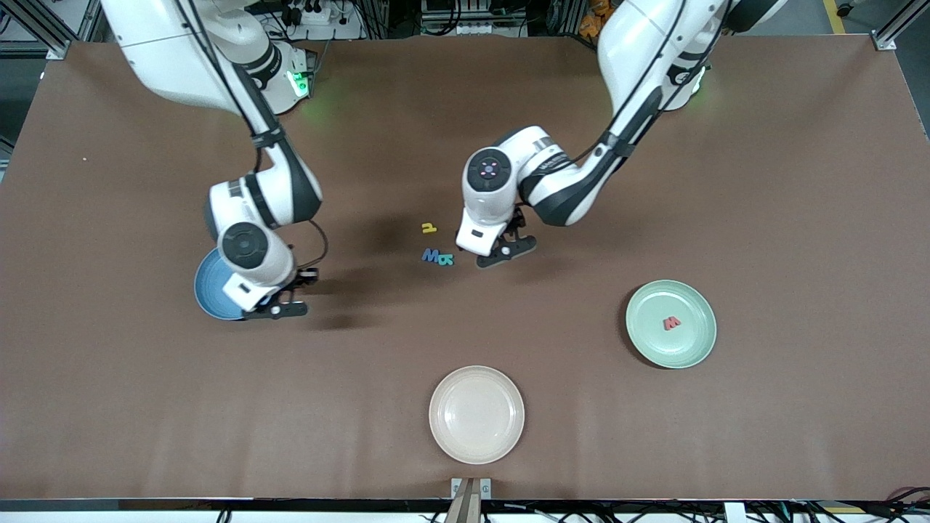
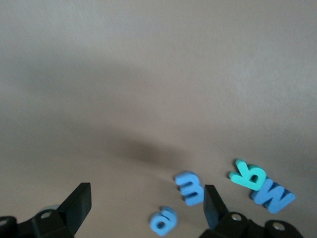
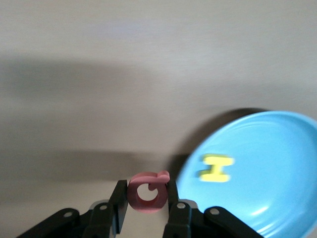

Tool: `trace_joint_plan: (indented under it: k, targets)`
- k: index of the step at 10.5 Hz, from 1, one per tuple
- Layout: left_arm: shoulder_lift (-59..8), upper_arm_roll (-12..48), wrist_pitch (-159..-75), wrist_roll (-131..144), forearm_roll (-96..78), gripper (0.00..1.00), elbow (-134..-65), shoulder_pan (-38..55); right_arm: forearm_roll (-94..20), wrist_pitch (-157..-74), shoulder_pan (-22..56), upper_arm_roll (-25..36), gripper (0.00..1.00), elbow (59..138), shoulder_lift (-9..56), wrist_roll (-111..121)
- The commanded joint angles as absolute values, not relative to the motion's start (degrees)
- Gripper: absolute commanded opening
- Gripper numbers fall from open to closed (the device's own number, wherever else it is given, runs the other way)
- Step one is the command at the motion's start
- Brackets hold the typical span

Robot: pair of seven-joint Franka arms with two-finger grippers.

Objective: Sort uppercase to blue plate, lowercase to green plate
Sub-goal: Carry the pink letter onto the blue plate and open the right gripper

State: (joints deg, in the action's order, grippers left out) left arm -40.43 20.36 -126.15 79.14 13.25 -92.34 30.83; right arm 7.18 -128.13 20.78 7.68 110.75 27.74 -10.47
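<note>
Red Q (image 3: 147,192) pinched in right gripper (image 3: 146,201), up beside blue plate (image 3: 257,173) rim, yellow H (image 3: 216,167) on plate. Left gripper (image 2: 147,203) wide open over blue m (image 2: 190,187) and a (image 2: 163,220), near teal R (image 2: 246,175) and blue W (image 2: 273,195). Red w (image 1: 671,323) on green plate (image 1: 690,347).

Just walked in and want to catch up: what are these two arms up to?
They are sorting foam letters onto plates. The right gripper, shut on a red Q, is by the blue plate, which already holds a yellow H. The left gripper hangs open over the blue a and m. A red w lies on the green plate.
</note>
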Motion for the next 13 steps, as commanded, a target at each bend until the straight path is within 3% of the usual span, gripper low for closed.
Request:
trace_joint_plan:
  k: [1,4,5,7,8,13]
  targets:
    - [-44.4,17.9,-126.2,85.2,13.0,1.00,-86.8,33.9,7.2,-125.6,20.7,9.3,0.29,110.7,26.1,-4.1]
    - [-45.3,17.0,-127.2,86.5,13.2,1.00,-86.7,34.9,7.1,-126.9,19.7,11.0,0.32,111.3,26.8,4.9]
    - [-45.6,17.0,-128.0,86.7,13.4,1.00,-86.7,35.4,7.1,-126.9,19.7,11.0,0.38,111.7,27.0,5.1]
    - [-45.7,17.0,-131.3,88.8,13.6,1.00,-87.2,35.9,6.5,-127.0,19.8,11.0,0.83,111.9,27.1,4.9]
    - [-46.0,17.0,-132.1,89.0,13.6,1.00,-87.4,36.0,6.3,-127.0,19.8,11.0,0.88,111.9,27.1,4.9]
    - [-45.8,17.0,-132.4,89.0,14.6,0.89,-89.9,36.0,-1.2,-128.9,20.3,10.5,0.87,111.7,27.1,1.7]
